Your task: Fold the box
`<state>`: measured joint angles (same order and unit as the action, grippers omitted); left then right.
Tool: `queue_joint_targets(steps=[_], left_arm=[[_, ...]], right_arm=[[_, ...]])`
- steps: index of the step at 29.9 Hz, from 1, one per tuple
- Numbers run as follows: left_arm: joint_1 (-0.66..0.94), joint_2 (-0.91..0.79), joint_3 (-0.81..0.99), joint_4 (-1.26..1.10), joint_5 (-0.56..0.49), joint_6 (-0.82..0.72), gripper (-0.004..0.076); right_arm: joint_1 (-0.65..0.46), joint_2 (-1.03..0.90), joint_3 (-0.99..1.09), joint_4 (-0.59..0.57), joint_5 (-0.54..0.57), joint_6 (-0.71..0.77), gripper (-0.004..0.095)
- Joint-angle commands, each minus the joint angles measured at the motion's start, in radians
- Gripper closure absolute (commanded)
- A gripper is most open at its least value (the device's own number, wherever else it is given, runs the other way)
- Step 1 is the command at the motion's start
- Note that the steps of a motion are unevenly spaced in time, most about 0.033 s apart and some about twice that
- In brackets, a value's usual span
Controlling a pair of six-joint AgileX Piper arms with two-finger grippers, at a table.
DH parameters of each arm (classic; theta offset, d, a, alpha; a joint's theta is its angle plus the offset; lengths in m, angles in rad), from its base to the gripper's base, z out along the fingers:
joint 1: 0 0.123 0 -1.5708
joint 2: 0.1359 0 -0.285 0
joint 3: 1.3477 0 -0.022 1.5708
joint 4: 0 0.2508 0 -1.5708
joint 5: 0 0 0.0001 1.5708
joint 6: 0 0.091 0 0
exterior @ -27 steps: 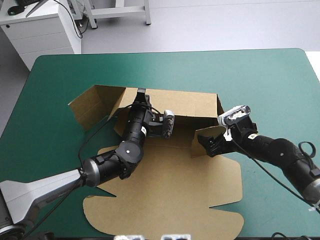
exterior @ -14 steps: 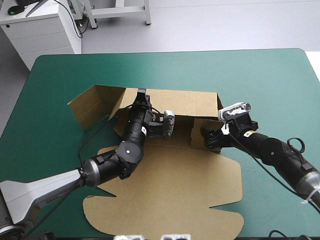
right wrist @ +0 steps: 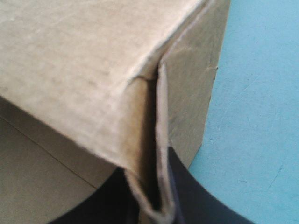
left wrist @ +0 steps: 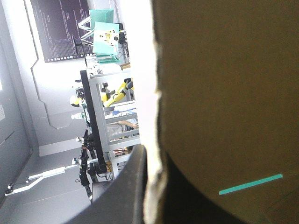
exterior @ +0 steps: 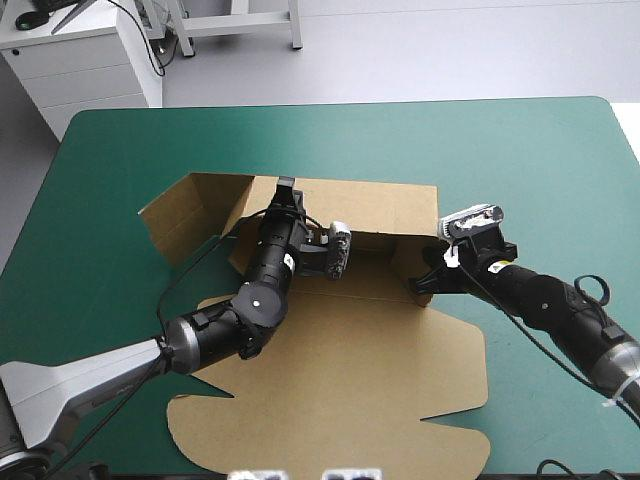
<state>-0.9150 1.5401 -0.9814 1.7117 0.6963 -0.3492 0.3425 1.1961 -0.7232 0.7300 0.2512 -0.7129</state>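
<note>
box (exterior: 330, 370) | far wall raised | left gripper (exterior: 285, 188), right gripper (exterior: 425, 284) clamp walls

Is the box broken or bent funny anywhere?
Nothing looks torn or spilled. The box is just lopsided: its left end flap leans outward, while the right end flap stands up, pinched by the right gripper. That looks like half-done folding, not damage.

The left arm (exterior: 215, 335) is black and round, like fat tubes joined up. Its big round joint (exterior: 262, 298) has a tiny white dot. Just ahead of that joint sits a small white label (exterior: 285, 262). Far behind it the arm turns grey. The right arm (exterior: 545, 300) is mostly black. The fingers (right wrist: 191, 200) are black and curved.
</note>
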Motion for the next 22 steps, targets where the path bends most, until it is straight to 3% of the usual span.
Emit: queue_joint_targets(steps=[1, 16, 22], left_arm=[[-0.003, -0.039, -0.025, 0.119, 0.029, -0.009, 0.0731], [-0.003, -0.039, -0.025, 0.119, 0.029, -0.011, 0.0731], [-0.003, -0.039, -0.025, 0.119, 0.021, -0.011, 0.0731]], right_arm=[[0.001, -0.021, -0.027, 0.041, -0.038, -0.005, 0.0922], [0.006, -0.021, -0.027, 0.083, -0.069, 0.001, 0.0908], [0.116, -0.017, -0.027, 0.063, -0.128, 0.009, 0.0905]])
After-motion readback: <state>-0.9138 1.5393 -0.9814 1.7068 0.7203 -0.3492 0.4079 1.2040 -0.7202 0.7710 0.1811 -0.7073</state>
